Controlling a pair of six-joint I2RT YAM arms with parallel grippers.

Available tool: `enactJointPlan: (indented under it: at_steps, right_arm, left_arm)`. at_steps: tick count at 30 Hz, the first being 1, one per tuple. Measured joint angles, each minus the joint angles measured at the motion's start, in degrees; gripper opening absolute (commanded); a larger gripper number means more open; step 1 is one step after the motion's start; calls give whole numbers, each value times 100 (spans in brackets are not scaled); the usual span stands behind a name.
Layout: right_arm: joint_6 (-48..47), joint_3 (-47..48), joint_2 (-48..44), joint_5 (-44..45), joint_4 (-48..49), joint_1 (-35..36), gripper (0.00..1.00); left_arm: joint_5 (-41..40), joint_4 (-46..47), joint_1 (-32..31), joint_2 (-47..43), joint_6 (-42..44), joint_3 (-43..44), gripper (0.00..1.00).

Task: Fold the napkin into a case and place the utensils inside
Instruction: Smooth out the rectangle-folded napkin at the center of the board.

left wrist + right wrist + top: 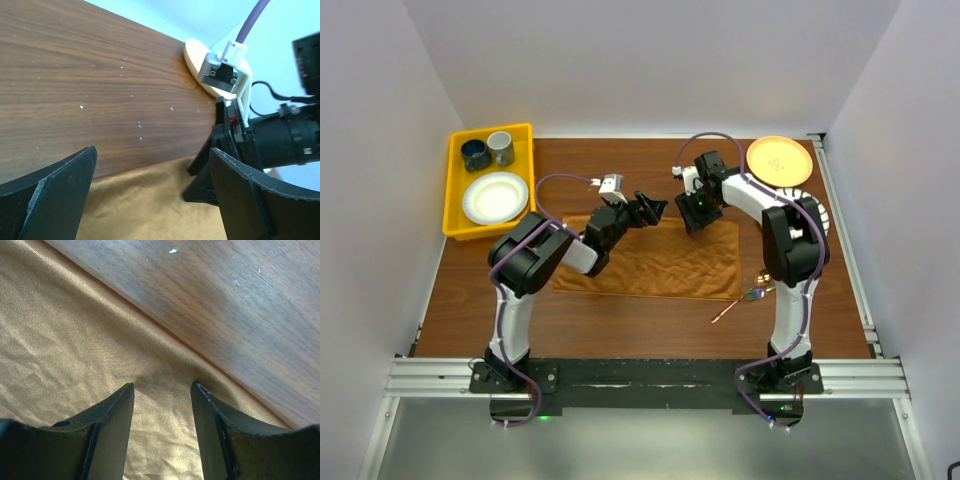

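Note:
The rust-brown napkin (660, 262) lies spread and wrinkled on the wooden table, with no case shape to it. My right gripper (698, 216) stands at its far edge, jaws partly open, with both tips resting on the cloth (60, 340) and nothing pinched between them (162, 385). My left gripper (656, 208) hovers just left of it over the same far edge, wide open and empty (153, 150). In the left wrist view the napkin (150, 205) and the right gripper (199, 178) both show. The utensils (755, 294) lie on the table off the napkin's near right corner, one slim piece (724, 314) closer in.
An orange plate (779, 160) sits at the far right, also in the left wrist view (197, 60). A yellow tray (455, 190) at the far left holds a white plate (495, 197) and two cups (475, 153) (501, 148). White walls enclose the table.

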Motion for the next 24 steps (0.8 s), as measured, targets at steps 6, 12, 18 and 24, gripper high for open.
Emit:
enactJointPlan:
  at_steps: [6, 12, 18, 24]
  right_arm:
    - [-7, 0, 2, -4, 0, 0, 55]
    - [-26, 0, 2, -20, -4, 2, 55]
    - [-33, 0, 2, -35, -7, 0, 56]
    - [-33, 0, 2, -37, -7, 0, 56]
  left_arm:
    - [-511, -439, -199, 0, 892, 236, 100]
    - [-688, -1115, -210, -2, 988, 479, 100]
    - [-715, -1419, -175, -4, 557, 334, 100]
    - [-608, -1379, 116, 4, 57, 118, 100]
